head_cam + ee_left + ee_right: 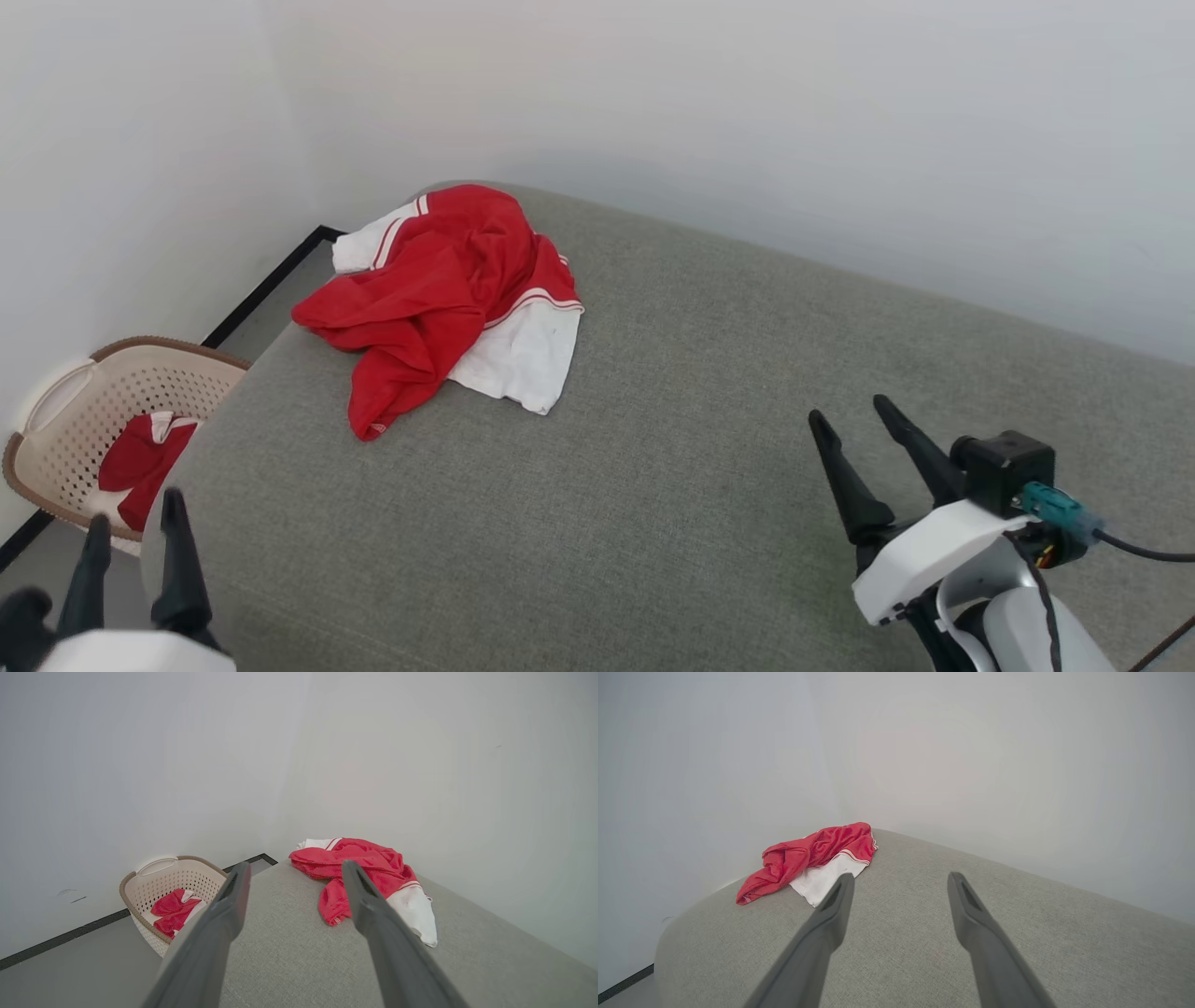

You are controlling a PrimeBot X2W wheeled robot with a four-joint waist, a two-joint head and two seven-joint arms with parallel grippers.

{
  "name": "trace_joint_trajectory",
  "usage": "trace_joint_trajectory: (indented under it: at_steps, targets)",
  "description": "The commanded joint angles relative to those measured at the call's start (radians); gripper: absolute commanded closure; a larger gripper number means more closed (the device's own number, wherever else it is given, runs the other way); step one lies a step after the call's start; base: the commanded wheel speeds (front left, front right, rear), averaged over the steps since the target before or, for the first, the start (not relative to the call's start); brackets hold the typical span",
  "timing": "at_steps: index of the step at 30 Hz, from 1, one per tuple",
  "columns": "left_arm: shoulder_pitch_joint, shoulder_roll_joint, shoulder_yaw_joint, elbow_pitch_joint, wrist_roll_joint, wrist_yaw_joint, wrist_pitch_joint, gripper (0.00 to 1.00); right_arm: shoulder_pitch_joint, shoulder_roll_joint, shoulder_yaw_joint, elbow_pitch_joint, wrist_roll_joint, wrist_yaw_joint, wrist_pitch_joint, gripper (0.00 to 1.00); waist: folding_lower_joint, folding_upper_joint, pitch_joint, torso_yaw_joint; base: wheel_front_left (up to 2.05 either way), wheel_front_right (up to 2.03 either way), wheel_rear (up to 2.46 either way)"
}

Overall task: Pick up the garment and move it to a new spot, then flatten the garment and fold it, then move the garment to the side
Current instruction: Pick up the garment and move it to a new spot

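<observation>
The garment [439,289] lies crumpled near the far left corner of the grey cushioned surface [672,448], red with white sleeves and striped trim. It also appears bunched in the left wrist view as the garment [369,868] and in the right wrist view as the garment [808,858]. My left gripper [133,523] hovers open at the lower left, off the surface's near corner, well short of the cloth. My right gripper [850,413] stands open at the lower right above the surface, far from the garment. Both hold nothing.
A cream perforated basket [65,411] sits on the floor to the left of the surface, with another red-and-white cloth [140,462] inside. White walls meet behind the far corner. A cable [1139,551] trails from the right wrist.
</observation>
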Motion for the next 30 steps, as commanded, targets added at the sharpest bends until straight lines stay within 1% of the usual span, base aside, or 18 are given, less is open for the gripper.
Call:
trace_joint_trajectory:
  at_steps: [1,4,7,15,16,17,20,25,30]
  targets:
    - [-0.023,-0.001,-0.002,0.001,-0.009,-0.007,0.001,0.00,0.003,-0.002,-0.004,0.000,-0.004,0.000,-0.003,0.00,-0.0001,0.0000,0.004,0.002,0.00,0.00,0.00]
    - [-0.054,0.002,-0.007,0.023,-0.017,-0.017,0.007,0.00,0.003,-0.004,-0.025,-0.004,-0.012,0.000,-0.002,0.00,-0.0001,0.0000,0.018,0.004,0.00,0.00,0.00]
    - [-0.102,0.010,-0.014,0.050,-0.025,-0.036,0.011,0.00,-0.003,-0.004,-0.035,-0.015,-0.020,0.000,0.004,0.00,-0.0001,0.0000,0.041,-0.003,0.00,0.00,0.00]
    - [-0.299,0.044,-0.040,0.160,-0.037,-0.096,0.036,0.00,-0.051,-0.023,-0.064,-0.064,-0.047,0.000,0.033,0.00,-0.0001,0.0000,0.156,-0.052,0.00,0.00,0.00]
    - [-0.357,0.053,-0.043,0.201,-0.044,-0.115,0.043,0.00,-0.065,-0.030,-0.071,-0.080,-0.054,0.000,0.041,0.00,-0.0001,0.0000,0.193,-0.068,0.00,0.00,0.00]
    - [-0.385,0.061,-0.045,0.225,-0.040,-0.124,0.045,0.00,-0.075,-0.033,-0.074,-0.091,-0.057,0.000,0.047,0.00,-0.0001,0.0000,0.215,-0.077,0.00,0.00,0.00]
    - [-0.485,0.063,-0.053,0.304,-0.057,-0.159,0.052,0.00,-0.100,-0.043,-0.084,-0.115,-0.067,0.000,0.057,0.00,-0.0001,0.0000,0.270,-0.101,0.00,0.00,0.00]
    - [-0.623,0.085,-0.063,0.467,-0.081,-0.210,0.063,0.00,-0.133,-0.058,-0.076,-0.148,-0.080,0.000,0.073,0.00,-0.0001,0.0000,0.354,-0.150,0.00,0.00,0.00]
    - [-0.756,0.115,-0.088,0.627,-0.100,-0.242,0.098,0.00,-0.161,-0.070,-0.072,-0.174,-0.086,0.000,0.084,0.00,-0.0001,0.0000,0.426,-0.194,0.00,0.00,0.00]
